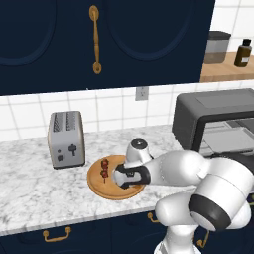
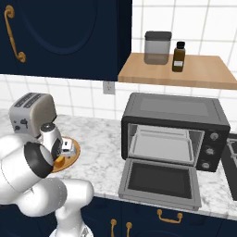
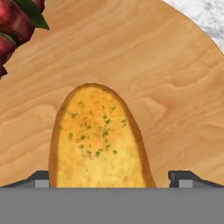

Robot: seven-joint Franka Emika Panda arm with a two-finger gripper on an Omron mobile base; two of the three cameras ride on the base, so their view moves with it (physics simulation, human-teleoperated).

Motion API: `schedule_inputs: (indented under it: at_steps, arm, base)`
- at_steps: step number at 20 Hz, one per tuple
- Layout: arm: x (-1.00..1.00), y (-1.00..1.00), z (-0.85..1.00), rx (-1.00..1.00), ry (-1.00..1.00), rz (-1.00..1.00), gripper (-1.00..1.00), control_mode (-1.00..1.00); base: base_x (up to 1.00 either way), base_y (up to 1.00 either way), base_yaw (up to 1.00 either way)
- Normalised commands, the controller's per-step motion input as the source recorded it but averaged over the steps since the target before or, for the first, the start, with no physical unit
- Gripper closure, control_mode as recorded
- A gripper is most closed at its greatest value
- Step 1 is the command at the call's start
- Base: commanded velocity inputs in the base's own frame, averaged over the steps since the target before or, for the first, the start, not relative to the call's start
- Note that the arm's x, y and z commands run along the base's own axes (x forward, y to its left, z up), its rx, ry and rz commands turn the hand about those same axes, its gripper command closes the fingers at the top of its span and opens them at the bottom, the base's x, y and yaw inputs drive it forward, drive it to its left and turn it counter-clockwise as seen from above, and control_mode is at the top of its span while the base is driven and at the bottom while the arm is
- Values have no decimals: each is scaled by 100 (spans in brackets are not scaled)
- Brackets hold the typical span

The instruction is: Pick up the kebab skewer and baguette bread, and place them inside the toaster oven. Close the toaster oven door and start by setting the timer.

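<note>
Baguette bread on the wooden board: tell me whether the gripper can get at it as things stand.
Probably yes: the gripper is down over the baguette bread, one fingertip showing on each side and nothing between; the kebab skewer lies clear.

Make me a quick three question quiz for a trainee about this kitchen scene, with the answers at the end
1. True or false: the toaster oven door is shut.
2. What lies between the gripper's fingertips in the hand view? A) kebab skewer B) baguette bread C) a toaster slot
3. Fill in: the skewer and the bread both lie on a round wooden ______.

Key: 1. False: it hangs open, showing the tray inside the toaster oven. 2. B, with a fingertip on either side and gaps showing. 3. Board.
</note>
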Motion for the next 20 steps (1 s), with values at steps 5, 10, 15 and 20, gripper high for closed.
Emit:
schedule_inputs:
  at_steps: [5,10,15,20]
  arm:
    - [0,2,-1,0,0,0,100,-100]
    - [-1,-5,35,0,0,0,100,-100]
    - [-23,-15,77,2,0,-1,100,-100]
    - [-45,-18,89,3,0,-7,100,-100]
  base:
    - [0,0,0]
    - [0,0,0]
    - [0,0,0]
    - [0,0,0]
